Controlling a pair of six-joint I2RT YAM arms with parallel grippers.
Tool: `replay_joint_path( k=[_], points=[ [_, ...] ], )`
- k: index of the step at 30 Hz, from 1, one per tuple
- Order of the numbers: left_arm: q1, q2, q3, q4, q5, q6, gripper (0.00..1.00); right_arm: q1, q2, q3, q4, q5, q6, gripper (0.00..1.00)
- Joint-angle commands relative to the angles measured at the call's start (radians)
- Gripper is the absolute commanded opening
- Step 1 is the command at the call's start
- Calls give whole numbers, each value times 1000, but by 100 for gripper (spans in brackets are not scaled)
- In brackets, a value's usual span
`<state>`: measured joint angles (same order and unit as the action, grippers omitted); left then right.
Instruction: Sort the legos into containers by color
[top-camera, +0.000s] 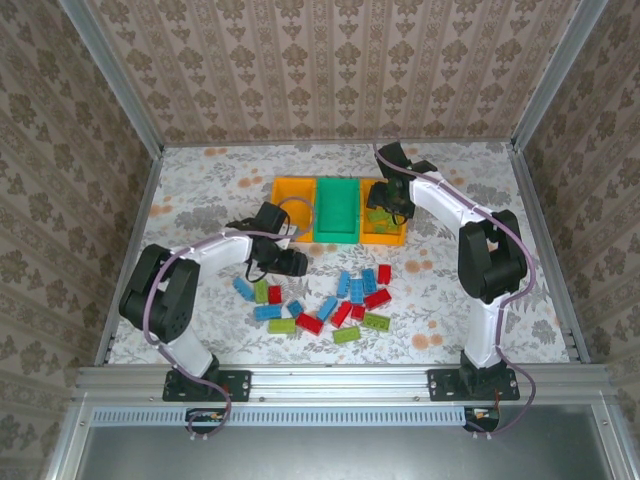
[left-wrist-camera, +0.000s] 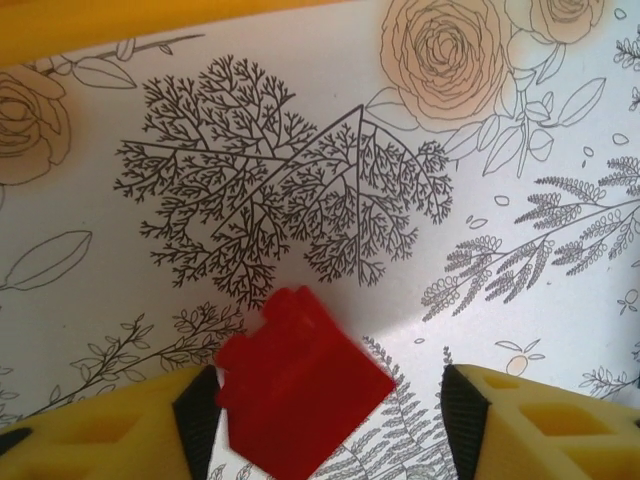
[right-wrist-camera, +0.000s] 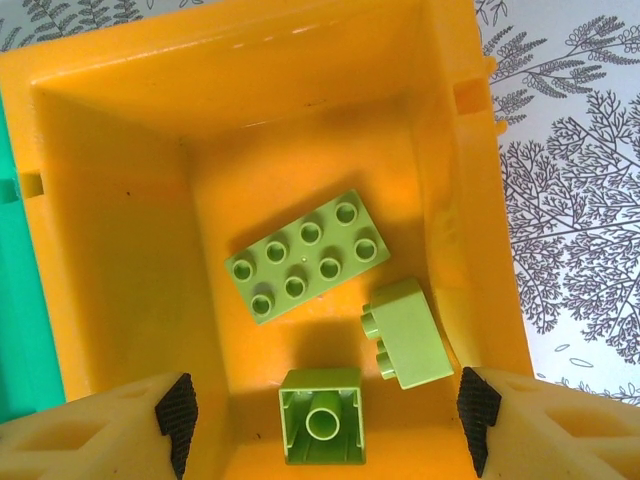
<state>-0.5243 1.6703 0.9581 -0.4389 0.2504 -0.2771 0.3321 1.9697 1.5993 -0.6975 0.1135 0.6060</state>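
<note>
We see three green bricks (right-wrist-camera: 305, 255) in the orange bin (right-wrist-camera: 110, 230) right of centre, right pincer (right-wrist-camera: 326, 420) released above; left pincer (left-wrist-camera: 330, 410) gapes around a red brick (left-wrist-camera: 300, 400) — most bricks (top-camera: 327, 307) lie unsorted on the counter (top-camera: 200, 180).

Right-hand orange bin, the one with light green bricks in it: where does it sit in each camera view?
Top external: orange bin at the right end of the three-bin row, far centre.
Right wrist: orange bin from above, centre frame, three light green bricks inside.
Left wrist: aimed at a red brick on the flowered cover.
Shared landmark: the green bin joined on its left.
</note>
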Motion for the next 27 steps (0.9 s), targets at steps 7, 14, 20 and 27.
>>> replay_joint_path(
  k=[7,14,20,27],
  points=[
    [-19,49,71,-17,15,-4,48,6,-56,-18,-16,4,14,74],
    [-32,54,101,-6,16,-5,41,4,-78,-42,-10,6,14,74],
    [-43,48,137,-2,21,-4,40,5,-94,-68,-2,6,17,74],
    [-53,68,185,-7,41,-7,38,5,-99,-79,-1,7,18,75]
  ],
)
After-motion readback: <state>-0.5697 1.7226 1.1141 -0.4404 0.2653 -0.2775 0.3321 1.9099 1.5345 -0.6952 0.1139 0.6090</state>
